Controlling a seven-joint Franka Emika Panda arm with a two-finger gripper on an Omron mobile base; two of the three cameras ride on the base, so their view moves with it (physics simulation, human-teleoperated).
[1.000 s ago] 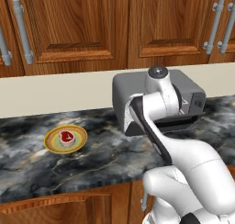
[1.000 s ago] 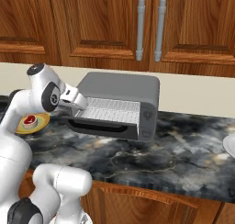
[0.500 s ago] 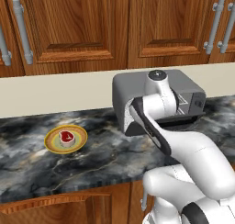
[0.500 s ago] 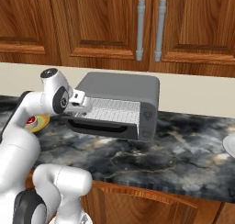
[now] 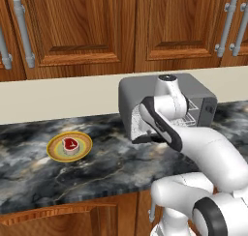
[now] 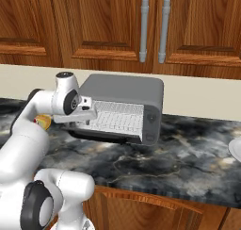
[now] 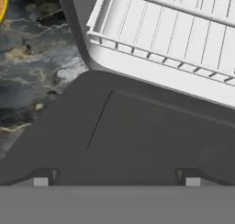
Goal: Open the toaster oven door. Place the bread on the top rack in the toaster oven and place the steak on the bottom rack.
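My gripper (image 7: 116, 179), fingers spread wide and empty, hangs just over the lowered toaster oven door (image 7: 137, 140), while the steak (image 5: 70, 144) lies well off to my left on its plate (image 5: 69, 146).

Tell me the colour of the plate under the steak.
Orange-tan plate, with a yellow rim and a yellow-green centre; the left base view shows it best.

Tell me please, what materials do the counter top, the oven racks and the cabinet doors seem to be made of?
The counter top looks like polished dark marble, with pale veins and a slight sheen. The oven racks look like pale metal wire, thin parallel bars. The cabinet doors look like varnished reddish wood with visible grain. All is rendered, so only apparent.
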